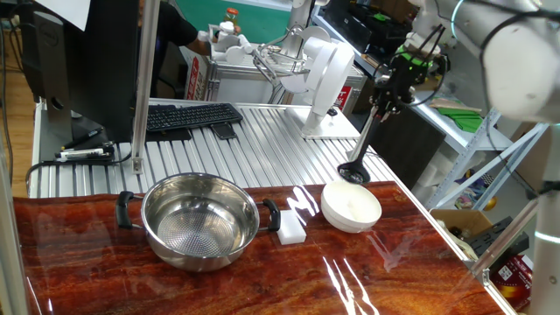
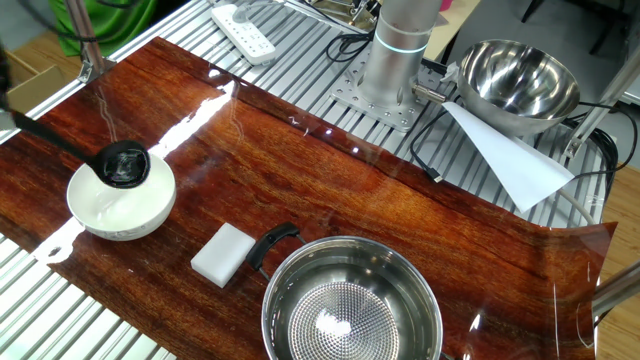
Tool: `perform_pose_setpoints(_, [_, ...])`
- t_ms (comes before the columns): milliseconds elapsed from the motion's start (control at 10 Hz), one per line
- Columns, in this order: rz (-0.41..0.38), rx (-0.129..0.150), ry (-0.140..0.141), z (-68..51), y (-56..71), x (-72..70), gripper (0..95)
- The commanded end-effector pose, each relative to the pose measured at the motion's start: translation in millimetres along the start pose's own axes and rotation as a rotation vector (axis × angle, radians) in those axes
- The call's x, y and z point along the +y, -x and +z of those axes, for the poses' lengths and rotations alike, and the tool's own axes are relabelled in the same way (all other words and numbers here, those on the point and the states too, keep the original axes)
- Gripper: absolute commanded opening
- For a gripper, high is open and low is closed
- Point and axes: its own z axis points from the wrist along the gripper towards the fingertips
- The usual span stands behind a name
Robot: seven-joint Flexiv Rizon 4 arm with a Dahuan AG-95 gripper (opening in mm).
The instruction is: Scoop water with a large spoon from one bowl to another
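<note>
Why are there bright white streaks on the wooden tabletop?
Glare from overhead lights: in one fixed view, streaks cross the glossy tabletop beside the white bowl; in the other fixed view, similar streaks run past that bowl, and the steel pot shines too.

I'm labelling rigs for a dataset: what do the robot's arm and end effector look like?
The arm is bulky, with smooth white rounded casings. Its base column is silver-grey with a thin light-blue ring, bolted to a perforated metal plate. The end effector is small and black, with green markings and dark cables around the wrist.
</note>
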Motion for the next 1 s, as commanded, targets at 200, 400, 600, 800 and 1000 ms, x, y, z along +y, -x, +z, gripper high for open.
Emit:
perform_pose_setpoints(200, [0.010, -0.006, 0.000, -1.4, 1.8, -5.5, 0.0])
perform_pose_setpoints(400, [0.008, 0.005, -0.001, -6.5, 2.3, -6.2, 0.0])
perform_pose_setpoints(600, [-0.001, 0.009, 0.000, -8.2, 2.6, -6.8, 0.0])
perform_pose_setpoints(800, [-0.008, 0.010, -0.001, -9.3, 2.7, -7.0, 0.0])
perform_pose_setpoints(1000, [-0.010, 0.010, -0.002, -9.6, 2.8, -7.2, 0.0])
